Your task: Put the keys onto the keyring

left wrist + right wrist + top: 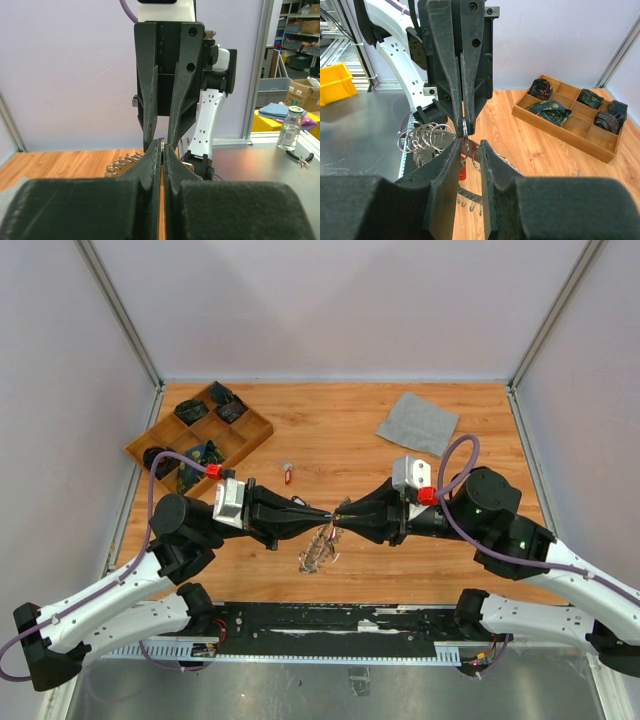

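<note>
**Two black grippers meet nose to nose over the wood-grain table**

The left gripper [326, 515] has its tapered matte fingers pressed together on the thin silver wire of the keyring [318, 552]. The ring hangs well above the table [360, 410], fringed with small shiny loops. The right gripper [342, 512] faces it with fingers slightly apart around that wire; whether it pinches, I cannot tell. A red-tagged key [289, 474] lies at 11 o'clock, a compartmented wooden tray [258, 432] at 10, and a square grey cloth [418, 423] at 1.

Left fingers [297, 518] pinched shut, right fingers [368, 516] narrowly apart; both point inward, level, tips nearly meeting.
</note>
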